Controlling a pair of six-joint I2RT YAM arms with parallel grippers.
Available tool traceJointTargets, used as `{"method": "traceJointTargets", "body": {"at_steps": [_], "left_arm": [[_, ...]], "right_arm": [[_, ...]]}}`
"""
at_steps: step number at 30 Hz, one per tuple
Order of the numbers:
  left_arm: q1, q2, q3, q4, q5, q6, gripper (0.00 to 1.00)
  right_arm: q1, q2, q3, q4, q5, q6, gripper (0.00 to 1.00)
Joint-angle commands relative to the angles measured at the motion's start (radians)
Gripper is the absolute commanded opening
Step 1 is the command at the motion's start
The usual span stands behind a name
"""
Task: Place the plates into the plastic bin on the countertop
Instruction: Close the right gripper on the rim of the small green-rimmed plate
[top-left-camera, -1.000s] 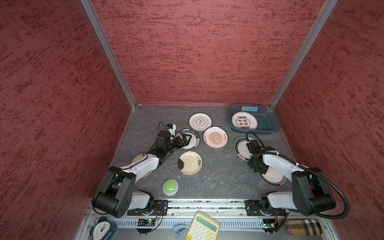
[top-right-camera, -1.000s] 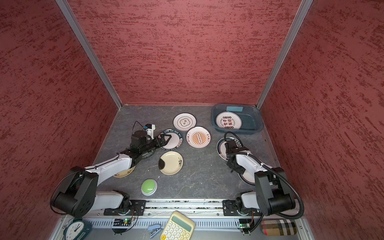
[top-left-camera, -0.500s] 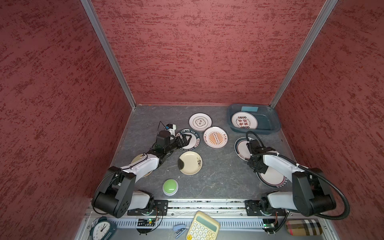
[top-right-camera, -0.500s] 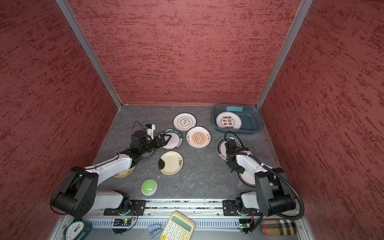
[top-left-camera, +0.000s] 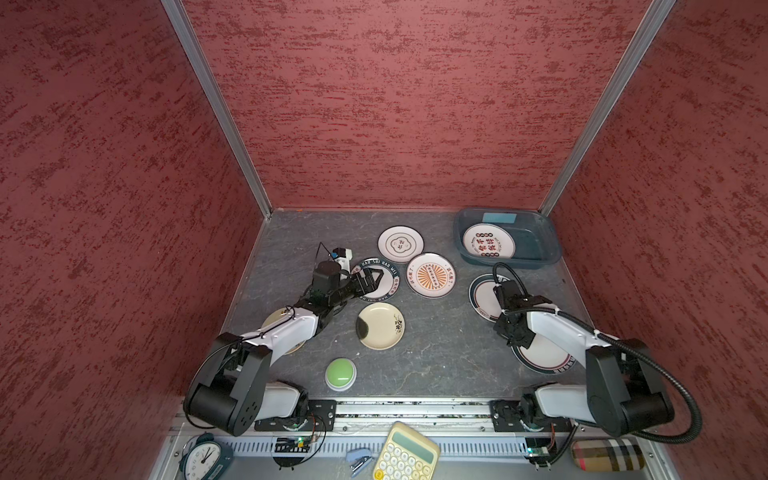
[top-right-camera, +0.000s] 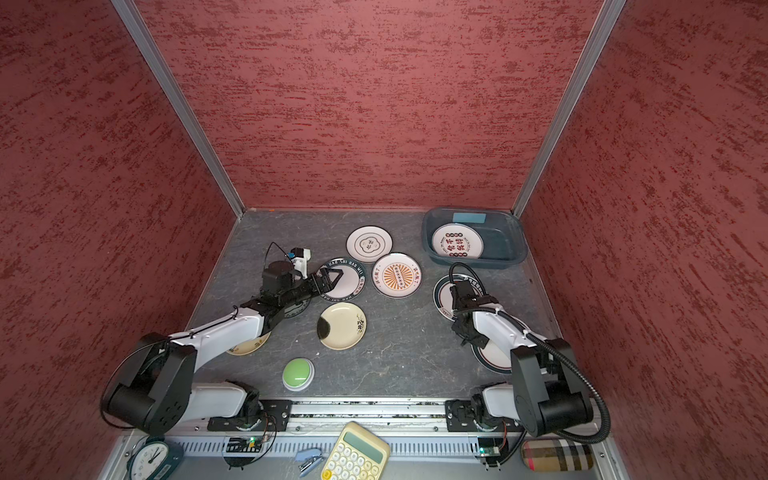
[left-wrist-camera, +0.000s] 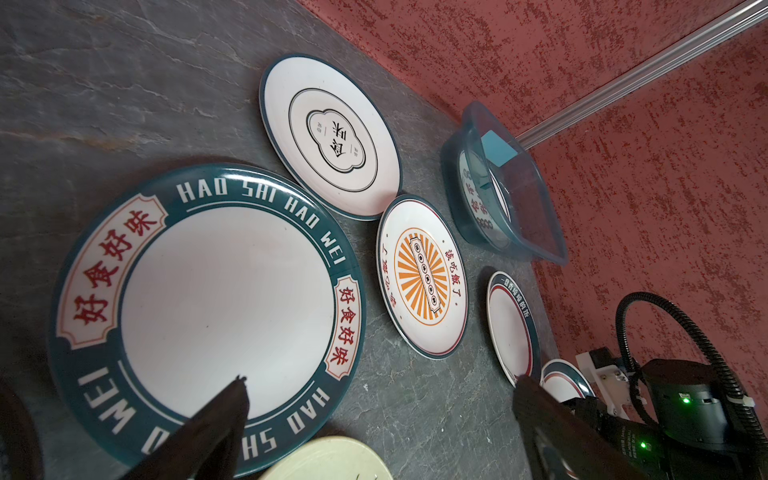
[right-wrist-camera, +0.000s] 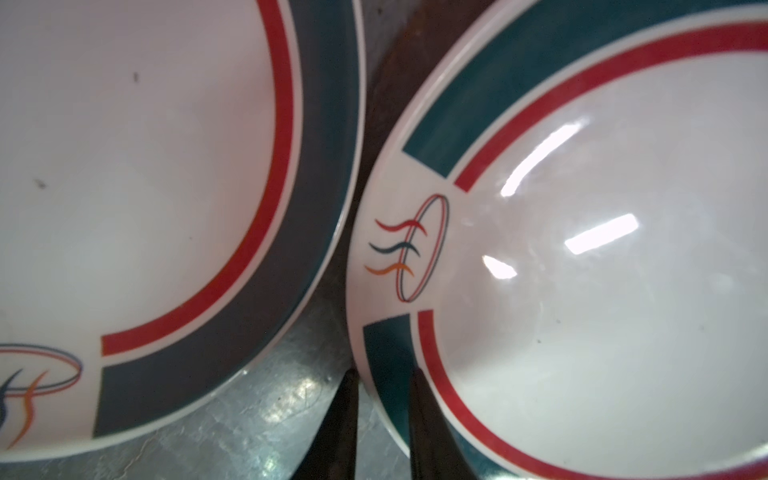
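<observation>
Along the front rail, off the countertop (top-left-camera: 436, 353), sit a clock (top-left-camera: 203, 459), a stapler (top-left-camera: 360, 461), a calculator (top-left-camera: 405, 455) and a plaid case (top-left-camera: 606, 455). Just past the rail a green dome button (top-left-camera: 340, 372) rests on the dark stone surface. Behind it lies a cream plate (top-left-camera: 380, 325) with black marks, and a second cream plate (top-right-camera: 249, 348) is half hidden under the left arm. A dark patterned plate (top-right-camera: 300, 310) peeks out beneath that arm's wrist.

On the right, under the right arm, a glossy ringed plate (right-wrist-camera: 582, 270) and its shaded twin (right-wrist-camera: 145, 187) lie just beside each other on the stone. There the right gripper (right-wrist-camera: 382, 374) has its fingers drawn close on the glossy ringed plate's rim, one at the outer edge, one on the green band inside.

Spread wide and holding nothing, the left gripper (left-wrist-camera: 379, 380) hangs over the lettered plate (left-wrist-camera: 208, 299) reading HAO SHI HAO WEI. One fingertip is above the white centre, the other out past the edge; neither touches the plate.

Beyond lie an orange sunburst plate (top-left-camera: 430, 275) and, farther back, a white plate (top-left-camera: 400, 244) with a cloud emblem. At the far right corner stands the plastic bin (top-left-camera: 536, 247), light-blue label on its back wall, with one red-lettered plate (top-left-camera: 488, 246) flat inside.
</observation>
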Motion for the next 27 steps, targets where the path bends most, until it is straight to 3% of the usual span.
{"method": "traceJointTargets", "body": {"at_steps": [1, 10, 23, 27], "left_arm": [[0.007, 0.003, -0.005, 0.002, 0.006, 0.004, 0.99], [0.008, 0.001, -0.007, 0.004, 0.007, 0.003, 0.99], [0.01, 0.009, -0.008, 0.004, 0.004, 0.001, 0.99], [0.011, 0.009, -0.007, 0.002, 0.002, 0.001, 0.99]], "right_arm": [[0.013, -0.021, 0.0, -0.026, 0.007, 0.01, 0.27], [0.017, 0.067, 0.062, -0.097, 0.08, -0.006, 0.36], [0.08, 0.206, 0.175, -0.206, 0.219, 0.007, 0.28], [0.088, 0.216, 0.171, -0.188, 0.212, 0.004, 0.27]]}}
